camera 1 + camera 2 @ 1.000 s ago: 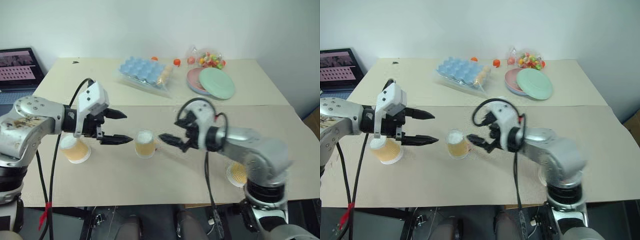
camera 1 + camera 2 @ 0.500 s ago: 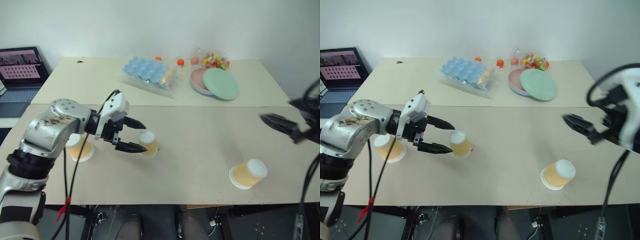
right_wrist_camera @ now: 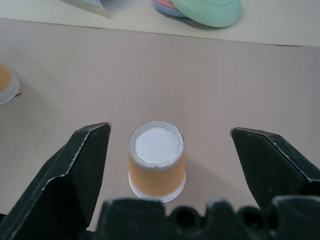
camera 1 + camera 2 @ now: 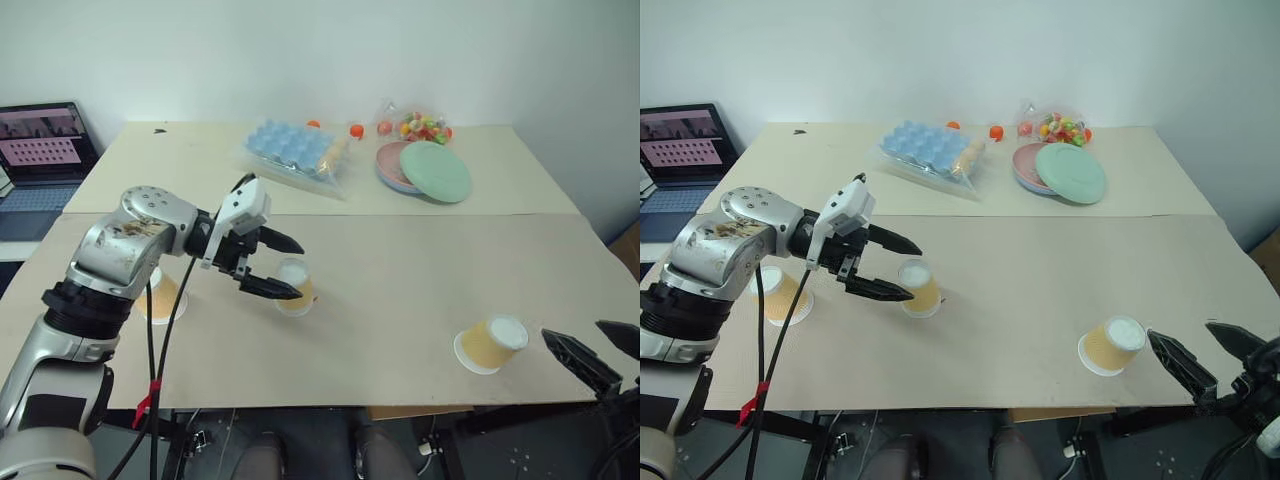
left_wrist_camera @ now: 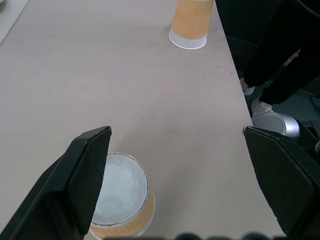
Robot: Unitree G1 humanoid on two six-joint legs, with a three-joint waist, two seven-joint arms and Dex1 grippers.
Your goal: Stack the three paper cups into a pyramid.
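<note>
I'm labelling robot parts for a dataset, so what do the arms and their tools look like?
The left arm is scuffed silver metal with black joints, a white block at the wrist and loose black cables tied with red tape. Each tool, left tool and right tool, has two black, pointed, wedge-shaped fingers.

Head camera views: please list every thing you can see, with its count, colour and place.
Paper cups: three, orange-tan, upside down on the near table; left one, middle one, right one.
Egg tray: one, light blue, far table, in clear wrap.
Plates: green on pink, far right.
Bag of small colourful balls: one, behind the plates.
Laptop: one, far left.
Left gripper: open, at the middle cup.
Right gripper: open, beside the right cup.
</note>
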